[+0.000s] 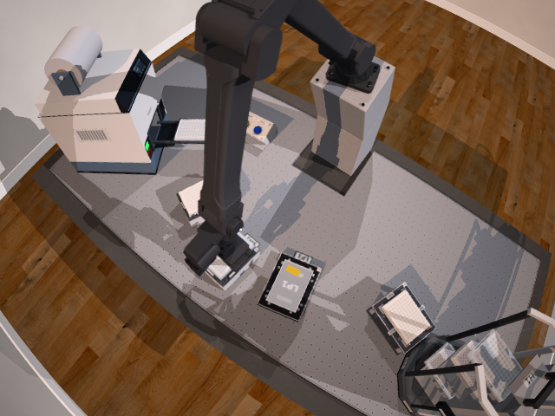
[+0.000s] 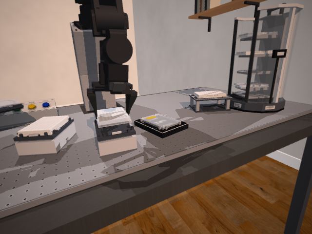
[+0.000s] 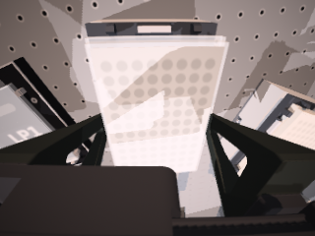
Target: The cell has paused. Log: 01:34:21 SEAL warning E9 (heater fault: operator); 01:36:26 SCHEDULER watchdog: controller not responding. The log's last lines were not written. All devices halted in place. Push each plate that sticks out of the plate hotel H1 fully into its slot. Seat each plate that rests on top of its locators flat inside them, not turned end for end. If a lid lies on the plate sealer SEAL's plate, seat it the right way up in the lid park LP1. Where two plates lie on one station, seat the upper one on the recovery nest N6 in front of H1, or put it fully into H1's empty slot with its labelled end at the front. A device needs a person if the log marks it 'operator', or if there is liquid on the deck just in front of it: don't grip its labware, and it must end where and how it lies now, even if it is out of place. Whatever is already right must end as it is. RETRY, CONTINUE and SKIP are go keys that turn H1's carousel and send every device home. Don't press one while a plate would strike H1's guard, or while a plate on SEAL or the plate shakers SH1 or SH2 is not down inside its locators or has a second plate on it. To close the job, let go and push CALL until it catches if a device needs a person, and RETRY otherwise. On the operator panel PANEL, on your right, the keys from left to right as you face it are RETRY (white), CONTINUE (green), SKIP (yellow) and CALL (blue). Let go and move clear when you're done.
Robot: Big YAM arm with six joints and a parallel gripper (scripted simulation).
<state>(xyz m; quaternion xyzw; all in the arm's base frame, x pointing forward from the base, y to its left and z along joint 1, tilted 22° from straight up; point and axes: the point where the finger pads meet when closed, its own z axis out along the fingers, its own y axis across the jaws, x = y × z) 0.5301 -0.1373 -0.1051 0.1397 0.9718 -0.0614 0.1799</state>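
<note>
My gripper (image 2: pixel 112 114) (image 3: pixel 157 118) is shut on a clear plate (image 2: pixel 112 116) (image 3: pixel 157 88) by its long sides. The plate is slightly tilted, low over shaker SH2 (image 2: pixel 117 146); contact with the locators is unclear. Shaker SH1 (image 2: pixel 36 147) carries a white plate (image 1: pixel 190 197) (image 2: pixel 42 124). A clear lid with a yellow mark (image 1: pixel 289 286) (image 2: pixel 161 121) lies in lid park LP1 (image 1: pixel 278 313). A white plate (image 1: pixel 405 315) (image 2: pixel 210 94) lies on nest N6 (image 2: pixel 197 105). Sealer SEAL (image 1: pixel 101 134) has a plate (image 1: pixel 189 129) on its extended carrier. Panel PANEL (image 1: pixel 265 136) (image 2: pixel 51 110) is partly hidden.
Hotel H1 (image 1: pixel 423 407) (image 2: pixel 251 107) holds several plates behind clear guards and dark posts at the far end, close to N6. The arm's pedestal (image 1: pixel 342 129) stands at the back edge. A wall shelf (image 2: pixel 226 9) hangs near H1. LP1 is close beside SH2.
</note>
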